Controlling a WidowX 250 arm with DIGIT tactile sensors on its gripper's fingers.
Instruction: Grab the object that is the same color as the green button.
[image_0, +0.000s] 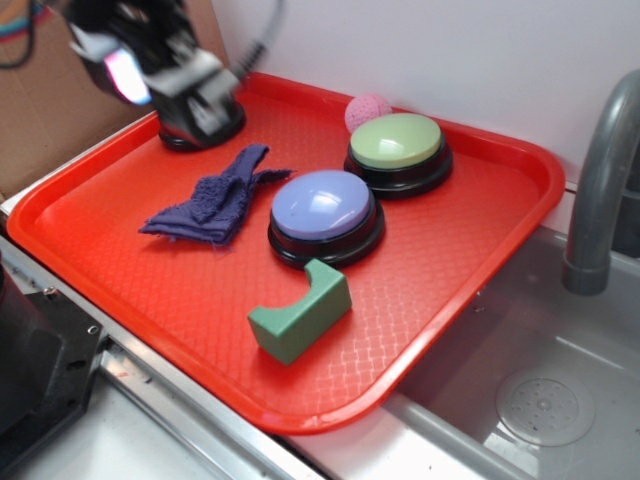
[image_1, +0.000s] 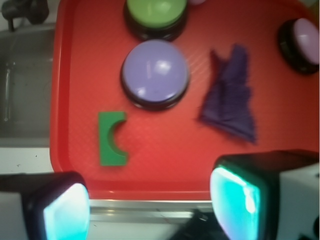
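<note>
The small dark green block (image_0: 300, 312) with a curved notch lies near the front edge of the red tray (image_0: 450, 250). It also shows in the wrist view (image_1: 111, 140). The pale green dome button (image_0: 395, 140) stands at the tray's back, and in the wrist view (image_1: 156, 10) at the top. My gripper (image_0: 160, 75) is blurred and high over the tray's near left edge. In the wrist view my gripper (image_1: 150, 210) is open and empty, its jaws wide apart.
A lavender-blue button (image_0: 323, 205) stands between block and green button. A crumpled purple cloth (image_0: 215, 195) lies to its left. A pink button's black base (image_0: 200, 130) sits beyond my gripper. A pink ball (image_0: 367, 110) lies behind the green button. Sink (image_0: 540, 400) and faucet (image_0: 600, 180) are right.
</note>
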